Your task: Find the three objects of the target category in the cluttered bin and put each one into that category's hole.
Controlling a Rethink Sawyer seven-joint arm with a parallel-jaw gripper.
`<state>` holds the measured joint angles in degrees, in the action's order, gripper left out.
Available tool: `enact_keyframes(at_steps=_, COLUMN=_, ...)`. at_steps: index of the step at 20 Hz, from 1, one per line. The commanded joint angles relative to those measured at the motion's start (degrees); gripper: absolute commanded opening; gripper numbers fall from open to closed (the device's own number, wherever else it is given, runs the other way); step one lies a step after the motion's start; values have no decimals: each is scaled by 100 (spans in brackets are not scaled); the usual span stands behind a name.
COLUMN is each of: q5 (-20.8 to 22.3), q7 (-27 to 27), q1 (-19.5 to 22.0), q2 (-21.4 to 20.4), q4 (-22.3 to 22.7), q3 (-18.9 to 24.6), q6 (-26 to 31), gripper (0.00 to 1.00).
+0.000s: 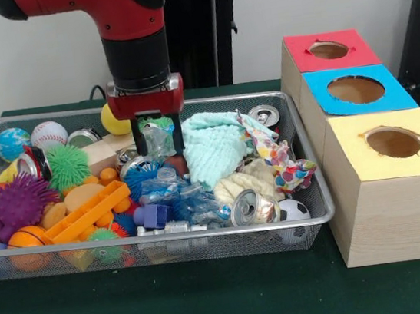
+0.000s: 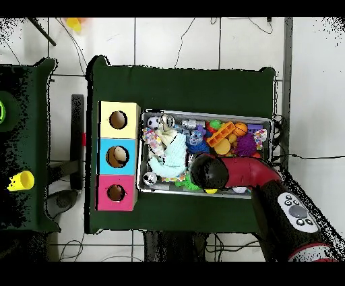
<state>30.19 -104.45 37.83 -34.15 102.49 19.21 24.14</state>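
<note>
Red and black arm's gripper is down inside the silver wire mesh bin, near the middle of its far side. The two black fingers stand apart, straddling a crumpled clear plastic piece; can't tell whether they touch it.

No plush animal toy is clearly visible in the clutter.

Mint terry cloth lies just beside the gripper toward the boxes, and a cream terry cloth sits nearer the camera from that. A purple spiky rubber ball is well apart at the other end.

Round hole of the red-topped pale wooden box is outside the bin, at the far end of the box row, well apart from the gripper. In the overhead view the arm covers the gripper.
</note>
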Motion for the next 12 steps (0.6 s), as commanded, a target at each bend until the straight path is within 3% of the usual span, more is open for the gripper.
enact_keyframes(at_steps=1, q5=985, q7=-303, q1=185, q2=892, q4=1081, q3=-320, q6=-1581, gripper=100)
enact_keyframes(at_steps=4, q5=1145, q7=-645, q1=59, q2=1058, q4=1257, q3=-794, q6=-2073, gripper=100)
enact_keyframes(at_steps=6, q5=1106, q7=-600, q1=180, q2=1117, q4=1434, q3=-857, q6=-1956, gripper=100)
enact_keyframes(at_steps=12, q5=1195, q7=-635, q1=-17, q2=1376, q4=1555, q3=-1442, q6=-2766, gripper=100)
